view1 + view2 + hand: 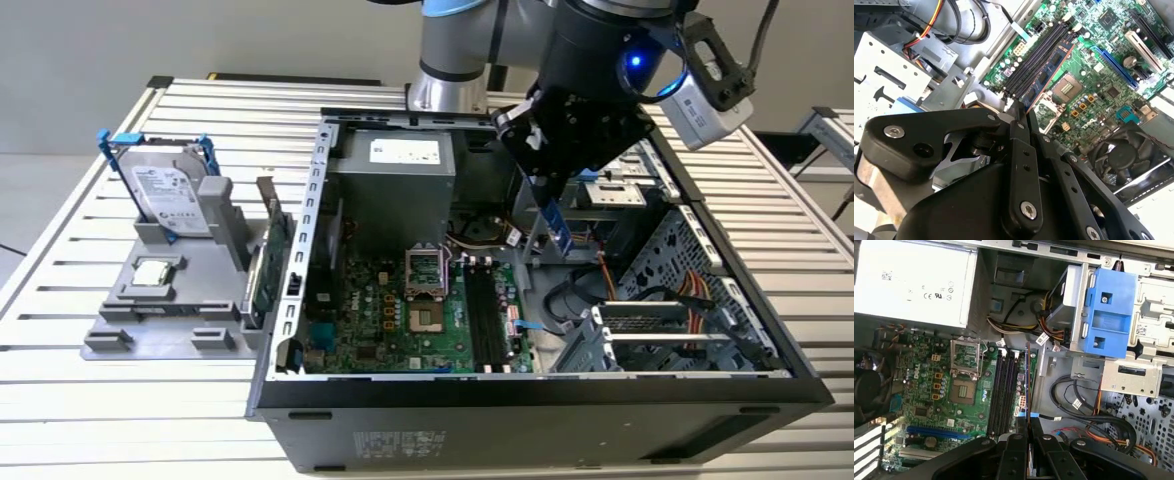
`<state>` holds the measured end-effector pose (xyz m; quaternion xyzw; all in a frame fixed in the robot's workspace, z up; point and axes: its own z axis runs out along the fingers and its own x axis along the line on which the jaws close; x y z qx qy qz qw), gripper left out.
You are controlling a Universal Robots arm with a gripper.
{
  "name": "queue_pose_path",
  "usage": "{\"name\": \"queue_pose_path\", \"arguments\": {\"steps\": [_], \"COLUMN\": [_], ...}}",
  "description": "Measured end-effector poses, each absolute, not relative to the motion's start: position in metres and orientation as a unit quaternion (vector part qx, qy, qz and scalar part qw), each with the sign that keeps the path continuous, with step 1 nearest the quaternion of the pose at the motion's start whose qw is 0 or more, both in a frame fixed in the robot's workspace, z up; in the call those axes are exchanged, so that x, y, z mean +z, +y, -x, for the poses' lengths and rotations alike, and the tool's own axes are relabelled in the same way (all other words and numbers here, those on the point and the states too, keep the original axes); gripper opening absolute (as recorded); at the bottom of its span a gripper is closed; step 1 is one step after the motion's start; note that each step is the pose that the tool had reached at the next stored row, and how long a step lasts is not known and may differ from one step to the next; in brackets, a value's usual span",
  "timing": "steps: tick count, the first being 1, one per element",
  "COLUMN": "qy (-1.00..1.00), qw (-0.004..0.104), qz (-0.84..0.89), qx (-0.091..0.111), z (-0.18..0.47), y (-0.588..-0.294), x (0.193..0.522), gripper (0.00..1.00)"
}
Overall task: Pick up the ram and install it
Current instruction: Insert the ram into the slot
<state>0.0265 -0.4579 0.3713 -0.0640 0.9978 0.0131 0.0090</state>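
Closest to me, the desk (134, 400) is a top of pale metal slats running side to side. On it lies an open computer case (534, 420), with its dark outer panel toward the front. Inside lies the green motherboard (400, 310), with its long black slots (487, 320) running front to back.

To the exterior view's left of the case, a grey holder (160, 320) rests on the slats. A silver hard drive (171, 195) with blue tabs stands upright in it, and a large green card (274, 270) stands on edge just beside the case wall.

Above the board hangs the gripper (545, 185). Its jaws are clenched on the ram (558, 225), a narrow bluish stick held upright over the inside of the case and not seated in any slot. In the first wrist view the ram (1027, 375) shows edge-on, just beside the black slots on the drive-cage side. In the second wrist view the ram (1046, 75) shows its dark chips.

Farther back sits the grey power supply (400, 165). Behind it the arm (454, 50) rises from the desk. A plain grey wall (200, 30) closes the room, and another slatted bench (834, 130) edges in at the exterior view's right.
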Motion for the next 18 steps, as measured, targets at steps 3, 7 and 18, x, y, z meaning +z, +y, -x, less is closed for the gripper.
{"name": "queue_pose_path", "arguments": {"steps": [3,7,18], "qy": [0.998,0.998,0.998], "qw": [0.009,0.009,0.009], "qz": [0.063,0.059,0.058], "qx": [0.013,0.013,0.013], "z": [-0.0265,-0.0265,-0.0265], "y": [-0.4579,-0.4579,-0.4579], "x": [0.3713,0.3713,0.3714], "gripper": [0.0,0.0,0.0]}}
